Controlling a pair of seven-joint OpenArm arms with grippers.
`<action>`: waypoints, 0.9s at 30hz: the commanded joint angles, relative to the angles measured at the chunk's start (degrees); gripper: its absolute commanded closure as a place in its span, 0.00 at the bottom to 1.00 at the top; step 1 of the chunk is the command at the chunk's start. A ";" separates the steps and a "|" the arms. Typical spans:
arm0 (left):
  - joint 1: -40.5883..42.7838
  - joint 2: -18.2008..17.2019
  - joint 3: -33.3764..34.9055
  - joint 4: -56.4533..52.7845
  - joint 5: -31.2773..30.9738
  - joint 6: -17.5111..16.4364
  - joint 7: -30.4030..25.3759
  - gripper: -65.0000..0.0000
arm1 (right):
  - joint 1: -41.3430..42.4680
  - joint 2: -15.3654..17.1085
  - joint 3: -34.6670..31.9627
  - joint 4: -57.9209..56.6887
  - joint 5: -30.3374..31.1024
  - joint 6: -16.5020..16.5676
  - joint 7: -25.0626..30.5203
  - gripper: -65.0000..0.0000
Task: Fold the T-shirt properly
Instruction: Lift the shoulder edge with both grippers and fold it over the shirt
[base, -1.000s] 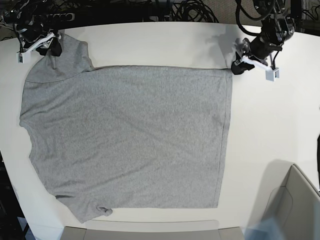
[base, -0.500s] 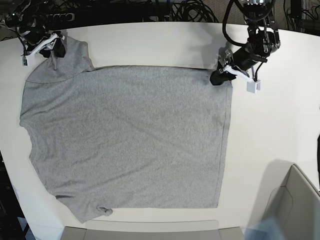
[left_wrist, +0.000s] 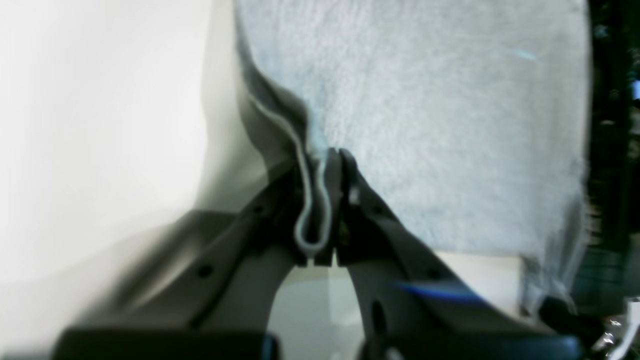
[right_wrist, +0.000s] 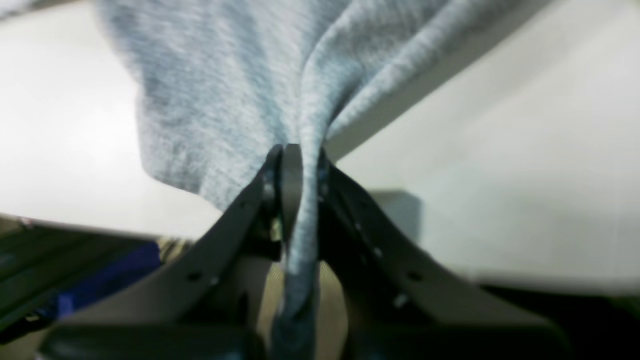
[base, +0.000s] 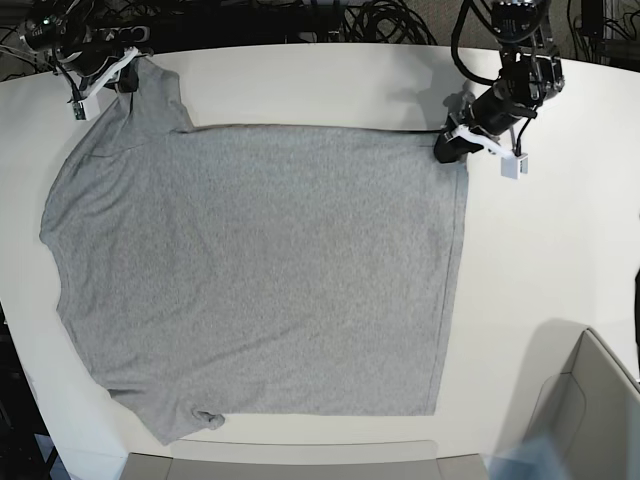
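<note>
The heather-grey T-shirt (base: 260, 270) lies flat on the white table (base: 540, 260), plain side up, no lettering visible. My left gripper (base: 447, 150) is at the shirt's far right corner, shut on the hem; the left wrist view shows the folded hem (left_wrist: 312, 210) pinched between the black fingers (left_wrist: 360, 200). My right gripper (base: 122, 78) is at the far left, shut on the sleeve edge; the right wrist view shows grey cloth (right_wrist: 300, 200) bunched between the fingers (right_wrist: 345, 200) and lifted off the table.
Dark cables (base: 380, 20) lie behind the table's far edge. A grey bin (base: 590, 410) stands at the near right corner. A grey strip (base: 280, 465) runs along the near edge.
Both grippers pulled the far edge of the shirt away from the camera. The left sleeve is drawn up toward the far left corner, and the shirt's top edge sits higher and tauter.
</note>
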 joint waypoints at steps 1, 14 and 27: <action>2.27 -0.47 -0.19 2.43 1.72 0.78 0.06 1.00 | -1.04 -0.16 1.18 2.14 -2.91 0.91 -3.27 1.00; 13.35 -0.47 -6.52 12.45 1.80 0.78 -3.10 1.00 | -2.19 -1.39 5.57 7.24 -3.08 0.91 -3.36 1.00; 11.33 -0.38 -7.31 20.98 1.80 8.78 0.77 1.00 | 4.93 -2.89 5.13 12.87 -17.85 0.91 -3.80 1.00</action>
